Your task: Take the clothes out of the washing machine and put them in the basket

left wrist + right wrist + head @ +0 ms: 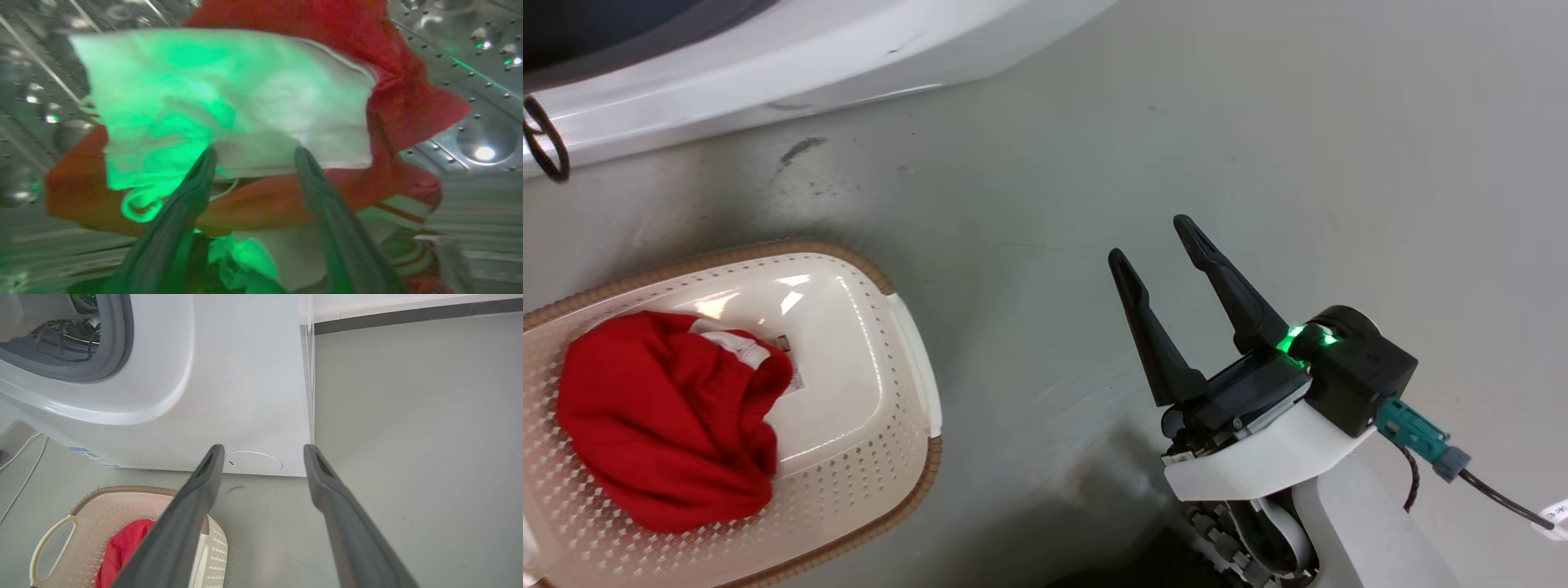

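My left gripper (253,153), fingers spread, noses the clothes (245,90) inside the drum (482,122). My right gripper (1147,238) hangs spread over floor (1339,163). At its eight o'clock, the basket (907,327) holds one red garment (662,425).

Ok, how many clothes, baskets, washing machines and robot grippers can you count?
Washing machine: 1
Basket: 1
Red clothes: 2 (garment in basket, bundle in drum, maybe more)
Grippers: 2 (left gripper, right gripper)
Total: 6
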Motion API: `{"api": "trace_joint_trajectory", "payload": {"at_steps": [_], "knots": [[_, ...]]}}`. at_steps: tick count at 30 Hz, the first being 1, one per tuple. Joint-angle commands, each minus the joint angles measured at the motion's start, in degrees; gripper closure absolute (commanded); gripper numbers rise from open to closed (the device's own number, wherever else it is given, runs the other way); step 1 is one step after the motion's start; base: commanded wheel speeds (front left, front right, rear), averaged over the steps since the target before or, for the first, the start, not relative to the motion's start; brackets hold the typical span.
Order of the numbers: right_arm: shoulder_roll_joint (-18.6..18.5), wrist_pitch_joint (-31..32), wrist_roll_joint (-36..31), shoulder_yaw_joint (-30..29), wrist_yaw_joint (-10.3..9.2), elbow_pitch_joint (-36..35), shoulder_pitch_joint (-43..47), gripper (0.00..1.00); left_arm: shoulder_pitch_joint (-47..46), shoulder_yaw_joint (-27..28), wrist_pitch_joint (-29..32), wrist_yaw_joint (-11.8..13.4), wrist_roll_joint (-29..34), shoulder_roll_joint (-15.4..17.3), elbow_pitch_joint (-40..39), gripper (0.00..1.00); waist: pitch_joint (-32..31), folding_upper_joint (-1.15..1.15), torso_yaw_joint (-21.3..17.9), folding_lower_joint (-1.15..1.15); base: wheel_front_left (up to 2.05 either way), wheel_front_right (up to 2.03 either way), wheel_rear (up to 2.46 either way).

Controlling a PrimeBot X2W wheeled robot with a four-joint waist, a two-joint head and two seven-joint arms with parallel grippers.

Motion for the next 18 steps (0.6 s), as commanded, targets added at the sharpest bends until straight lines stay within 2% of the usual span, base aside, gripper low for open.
{"api": "trace_joint_trajectory", "payload": {"at_steps": [1,3,4,5,6,13,18], "knots": [[0.1,-0.1,0.8,0.5,-0.04,-0.4,-0.7,0.00,-0.5,0.5,2.6,0.5,-1.0,0.3,0.7,0.00,0.4,0.00,-1.0,-0.01,0.00,0.00,0.00],[0.1,-0.1,1.5,0.8,-0.04,-0.6,-0.5,0.00,-0.3,0.9,4.9,1.2,-1.6,0.1,1.0,0.00,0.3,0.00,-1.4,-0.01,0.00,0.00,0.00],[0.1,-0.1,1.7,0.9,-0.04,-0.6,-0.4,0.00,-0.3,1.2,5.8,1.4,-2.0,0.0,1.1,0.27,0.3,0.00,-1.6,-0.01,0.00,0.00,0.00],[0.1,-0.1,2.0,1.1,-0.04,-0.7,-0.3,0.00,-0.3,1.5,6.2,1.7,-2.5,-0.1,1.1,0.66,0.2,0.00,-1.8,-0.01,0.00,0.00,0.00],[0.1,-0.1,2.2,1.2,-0.04,-0.7,-0.2,0.00,-0.2,1.7,5.9,2.2,-2.7,0.0,0.6,1.00,0.2,0.00,-1.9,-0.01,0.00,0.00,0.00],[0.1,-0.1,3.7,1.2,-0.04,-0.5,-0.5,0.00,1.7,1.4,2.5,4.6,-2.8,0.4,-2.9,1.00,-1.2,0.00,-2.2,-0.01,0.00,0.00,0.00],[0.1,-0.2,3.6,0.7,-0.04,0.0,-0.6,0.00,4.3,-0.2,-1.5,5.2,-1.5,0.9,-6.2,1.00,-2.8,0.00,-1.5,-0.01,0.00,0.00,0.00]]}}
